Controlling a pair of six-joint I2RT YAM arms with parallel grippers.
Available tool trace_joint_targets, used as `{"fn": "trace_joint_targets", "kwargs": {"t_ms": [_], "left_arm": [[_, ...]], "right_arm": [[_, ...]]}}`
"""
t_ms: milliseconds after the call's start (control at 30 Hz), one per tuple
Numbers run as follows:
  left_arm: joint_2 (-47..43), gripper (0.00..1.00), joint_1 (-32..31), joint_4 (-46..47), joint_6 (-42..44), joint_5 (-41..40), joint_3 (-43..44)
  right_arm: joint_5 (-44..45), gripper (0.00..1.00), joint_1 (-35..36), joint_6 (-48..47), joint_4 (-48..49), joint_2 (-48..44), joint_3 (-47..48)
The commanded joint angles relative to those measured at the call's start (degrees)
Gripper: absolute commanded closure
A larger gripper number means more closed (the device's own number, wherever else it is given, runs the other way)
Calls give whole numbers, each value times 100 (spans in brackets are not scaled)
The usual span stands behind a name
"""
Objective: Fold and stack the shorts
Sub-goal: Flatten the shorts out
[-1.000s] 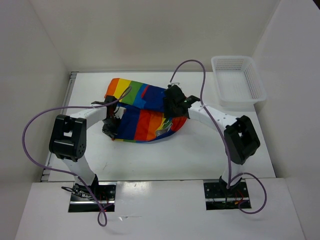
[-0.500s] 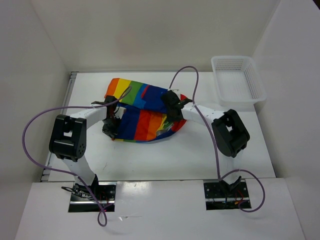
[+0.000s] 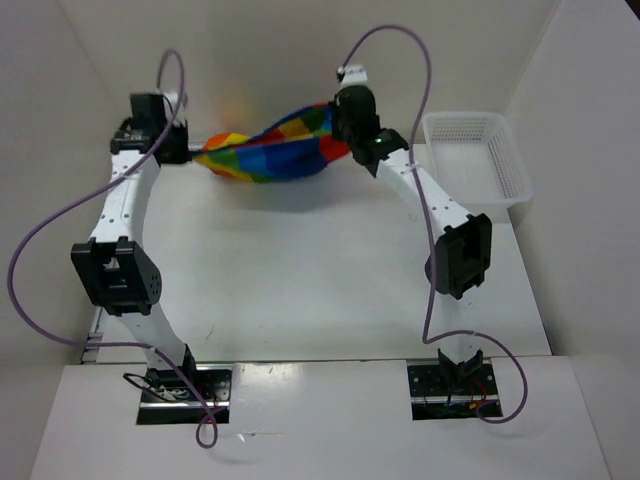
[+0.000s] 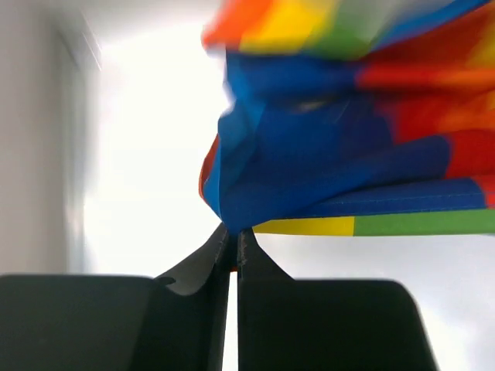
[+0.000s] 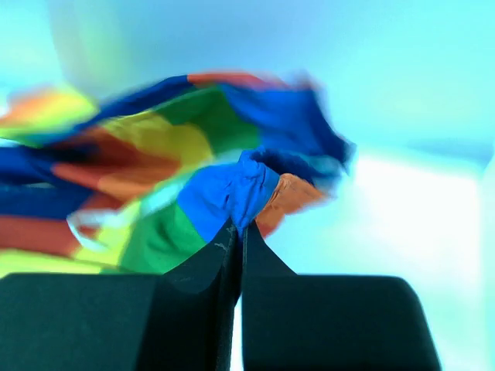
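The rainbow-striped shorts (image 3: 272, 151) hang in the air above the far part of the table, stretched between my two grippers and sagging in the middle. My left gripper (image 3: 196, 157) is shut on the left end of the cloth; in the left wrist view its fingertips (image 4: 233, 234) pinch a blue fold of the shorts (image 4: 325, 154). My right gripper (image 3: 340, 132) is shut on the right end; the right wrist view shows its tips (image 5: 237, 229) clamped on a blue bunch of the shorts (image 5: 193, 178).
A white mesh basket (image 3: 476, 160) stands at the back right of the white table (image 3: 300, 280). White walls enclose the table on three sides. Both arms reach high over the far edge, purple cables looping beside them.
Both arms have risen and swung to the back, lifting the shorts off the table. The right gripper closed on the cloth last; the left stayed shut on its end.
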Motion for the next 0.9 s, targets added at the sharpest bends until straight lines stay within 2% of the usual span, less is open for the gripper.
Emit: {"fn": "trace_joint_targets", "kwargs": {"t_ms": [0,67,100,167,267,300,367,400,467,567,667,767,867], "left_arm": [[-378,100,96,-69,60,-353,1305],[-572,100,35,-244,60,-353,1667],[-651,100,-53,-245,60,-353,1668],[-1011,100,-167,-333,60,-353,1213],[-1529,100,-221,-385,60,-353,432],[-1652,100,-290,-437,60,-405,-163],[-2030,100,-361,-596,60,-406,-781],[-2275,100,-448,-727,60,-406,-1385],[-2514,100,-527,-903,60,-406,-1915],[-2971,100,-590,-1447,60,-143,-2760],[-3314,100,-659,-2001,60,-150,-3533],[-3385,100,-818,-2090,60,-379,-3991],[-3447,100,-880,-2415,60,-327,-3992]], "right_arm": [[242,100,-284,-873,435,-573,479],[120,100,-346,-980,436,-1056,146],[24,100,-346,-1033,436,-1258,-378],[-649,100,-346,-1033,314,-1897,-1309],[-1163,100,-346,-972,155,-2706,-2358],[-1164,100,-346,-972,155,-2902,-3049],[-1164,100,-346,-1033,94,-3471,-3972],[-1164,100,-346,-1103,6,-3658,-4248],[-1696,100,-346,-1401,-204,-4157,-4949],[-2793,100,-346,-1797,-924,-4450,-5593],[-3412,100,-346,-2472,-1549,-4521,-5981],[-3362,100,-346,-3166,-1857,-4521,-6175],[-3361,100,-346,-3511,-2164,-4521,-6176]]}}
